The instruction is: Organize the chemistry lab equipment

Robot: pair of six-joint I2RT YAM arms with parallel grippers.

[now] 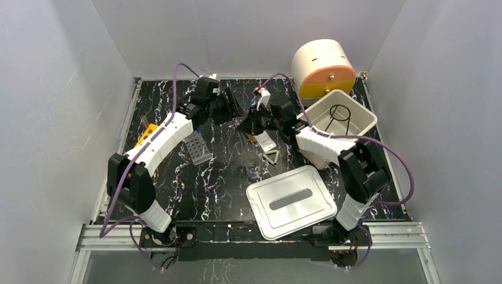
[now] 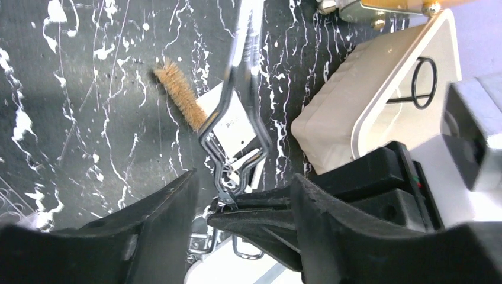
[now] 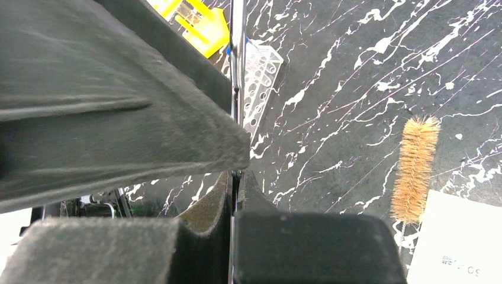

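My right gripper (image 1: 245, 125) is shut on the middle of the metal scissor-like tongs (image 2: 237, 112) and holds them above the table. In the right wrist view (image 3: 237, 174) the thin metal runs up between the closed pads. My left gripper (image 2: 244, 177) is open, with its jaws wide on either side of the tongs and the right gripper's tip, not touching them. The black wire loop (image 1: 339, 113) lies in the white bin (image 1: 366, 121). The grey tube rack (image 1: 197, 148) lies left of centre. A white triangle (image 1: 271, 157) lies mid-table. A bristle brush (image 3: 414, 165) lies beside a white card (image 3: 456, 236).
The bin's white lid (image 1: 291, 201) lies at the front centre. A white and orange cylinder (image 1: 322, 68) stands at the back right. A yellow item (image 1: 146, 133) lies at the left edge under the left arm. White walls close in the table.
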